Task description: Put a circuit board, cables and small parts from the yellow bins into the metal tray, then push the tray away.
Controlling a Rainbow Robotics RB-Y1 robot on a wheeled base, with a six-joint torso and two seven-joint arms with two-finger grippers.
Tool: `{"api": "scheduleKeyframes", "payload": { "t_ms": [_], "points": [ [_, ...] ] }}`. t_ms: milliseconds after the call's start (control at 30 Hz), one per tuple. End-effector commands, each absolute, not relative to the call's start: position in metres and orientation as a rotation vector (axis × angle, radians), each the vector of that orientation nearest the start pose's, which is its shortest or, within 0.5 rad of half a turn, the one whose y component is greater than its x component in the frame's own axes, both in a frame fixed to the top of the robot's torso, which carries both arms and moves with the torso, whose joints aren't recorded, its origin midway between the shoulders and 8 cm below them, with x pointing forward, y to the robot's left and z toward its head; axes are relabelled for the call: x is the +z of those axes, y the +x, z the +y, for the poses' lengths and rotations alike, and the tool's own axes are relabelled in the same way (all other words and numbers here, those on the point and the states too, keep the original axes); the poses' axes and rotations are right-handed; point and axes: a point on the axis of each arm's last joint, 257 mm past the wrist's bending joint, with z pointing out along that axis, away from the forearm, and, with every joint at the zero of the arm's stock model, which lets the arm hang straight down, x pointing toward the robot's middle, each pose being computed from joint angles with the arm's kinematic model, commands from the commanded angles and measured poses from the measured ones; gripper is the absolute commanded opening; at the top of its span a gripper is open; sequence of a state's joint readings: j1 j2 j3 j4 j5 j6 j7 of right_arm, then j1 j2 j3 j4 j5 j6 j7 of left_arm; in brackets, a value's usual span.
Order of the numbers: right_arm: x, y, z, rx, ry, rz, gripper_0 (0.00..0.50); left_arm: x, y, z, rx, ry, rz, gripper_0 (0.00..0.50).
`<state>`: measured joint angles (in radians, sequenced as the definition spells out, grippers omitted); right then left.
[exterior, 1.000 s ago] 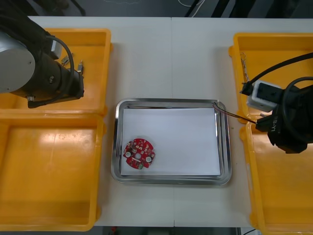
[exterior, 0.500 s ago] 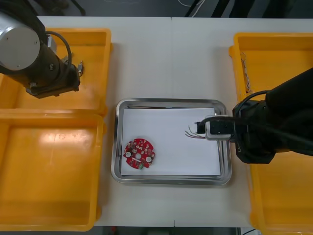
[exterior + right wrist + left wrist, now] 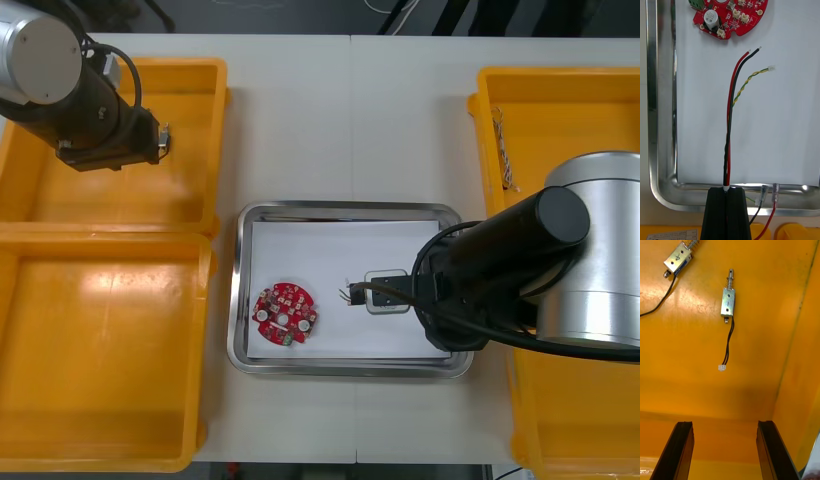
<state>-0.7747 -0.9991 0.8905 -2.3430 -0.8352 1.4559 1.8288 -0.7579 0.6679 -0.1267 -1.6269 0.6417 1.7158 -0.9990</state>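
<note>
Light bench (image 3: 400, 120): right end effector (image 3: 726, 189), clamped on a cable bundle (image 3: 732, 112) over the metal tray (image 3: 340, 211), the bundle's long axis pointing away toward the round red circuit board (image 3: 728, 17). Left end effector (image 3: 724, 427), jaws apart, above a small metal part (image 3: 728, 303) in a yellow bin (image 3: 685, 352).

A "4" is marked on one small metal part (image 3: 677, 260).

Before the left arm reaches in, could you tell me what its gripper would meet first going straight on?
Likely the white plug of the black cable on the yellow bin floor, then its small metal part; both lie ahead of the open left gripper. Depth is unclear.
</note>
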Motion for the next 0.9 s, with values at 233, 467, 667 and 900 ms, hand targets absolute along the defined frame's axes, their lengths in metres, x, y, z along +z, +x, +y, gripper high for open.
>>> {"api": "scheduleKeyframes", "payload": {
  "t_ms": [233, 467, 667, 900],
  "points": [
    [-0.259, 0.366, -0.109, -0.248, -2.026, 1.851, 0.000, -0.088, 0.591, 0.284, -0.004, -0.068, 2.456, 0.488],
    [-0.276, 0.364, -0.102, -0.242, -2.025, 1.872, 0.000, -0.089, 0.612, 0.285, 0.006, -0.057, 2.425, 0.489],
    [-0.287, 0.371, -0.098, -0.279, -1.989, 1.861, 0.000, -0.096, 0.633, 0.286, 0.015, -0.042, 2.385, 0.490],
    [-0.294, 0.369, -0.099, -0.276, -1.984, 1.885, 0.081, -0.110, 0.651, 0.288, 0.033, -0.030, 2.358, 0.490]
  ]
}}
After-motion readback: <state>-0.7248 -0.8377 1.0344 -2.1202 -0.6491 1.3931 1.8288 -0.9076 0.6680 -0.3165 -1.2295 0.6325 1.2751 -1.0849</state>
